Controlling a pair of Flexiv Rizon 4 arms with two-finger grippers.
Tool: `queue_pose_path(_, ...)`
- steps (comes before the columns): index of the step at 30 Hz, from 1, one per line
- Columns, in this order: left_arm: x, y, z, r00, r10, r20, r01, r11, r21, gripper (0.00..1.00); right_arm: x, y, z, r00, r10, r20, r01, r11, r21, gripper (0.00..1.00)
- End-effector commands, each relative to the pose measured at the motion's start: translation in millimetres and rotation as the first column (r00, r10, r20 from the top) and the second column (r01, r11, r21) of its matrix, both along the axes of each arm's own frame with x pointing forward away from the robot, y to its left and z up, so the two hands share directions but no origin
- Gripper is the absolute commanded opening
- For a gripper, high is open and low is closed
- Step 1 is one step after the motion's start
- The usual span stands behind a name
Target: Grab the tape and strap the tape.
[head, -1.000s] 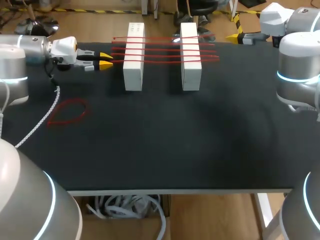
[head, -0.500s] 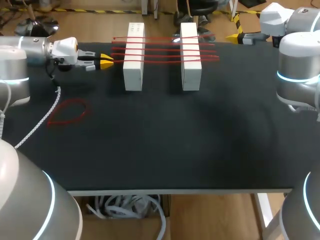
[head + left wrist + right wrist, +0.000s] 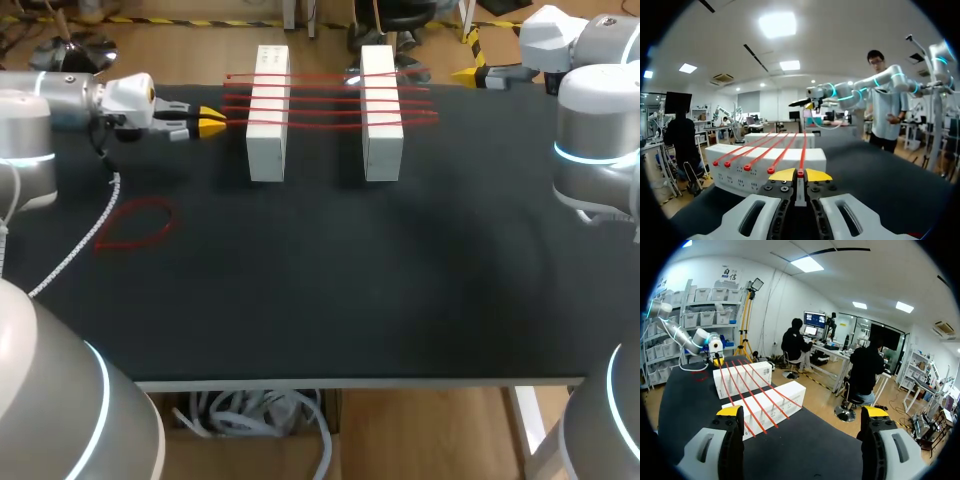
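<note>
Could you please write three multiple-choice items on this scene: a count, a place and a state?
1. How many white rectangular blocks stand on the black table? A. one B. two C. four
2. Where does the loose red strap loop lie? A. on the table near the left arm B. atop a block C. between the blocks
3. How is the right pincer? A. shut on a strap B. shut on a block C. wide open, empty
Answers: 1 B: two stand side by side under stretched red straps. 2 A: it lies flat, apart from the blocks. 3 C: its yellow tips stand far apart, gripping nothing.
</note>
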State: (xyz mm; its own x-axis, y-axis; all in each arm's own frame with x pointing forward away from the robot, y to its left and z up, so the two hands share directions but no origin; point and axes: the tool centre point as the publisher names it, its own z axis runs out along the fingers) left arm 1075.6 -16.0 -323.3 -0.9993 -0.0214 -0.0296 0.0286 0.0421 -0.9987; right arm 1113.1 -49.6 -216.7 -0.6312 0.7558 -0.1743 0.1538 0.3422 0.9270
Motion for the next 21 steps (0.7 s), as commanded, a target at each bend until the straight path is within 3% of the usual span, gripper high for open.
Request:
queue_pose_path(1,0.4,1.3,4.8,1.0,0.012,-0.012,-0.012,1.0,-0.021,0.0,0.5,-0.1,0.4,1.0,0.0,-0.002,0.0,1.0,-0.002,1.0)
queue_pose_path(21,-36.3,-17.3,69.0,0.998,-0.06,-0.008,0.059,0.99,-0.131,0.0,0.5,-0.1,0.4,1.0,0.0,-0.002,0.0,1.0,-0.002,1.0)
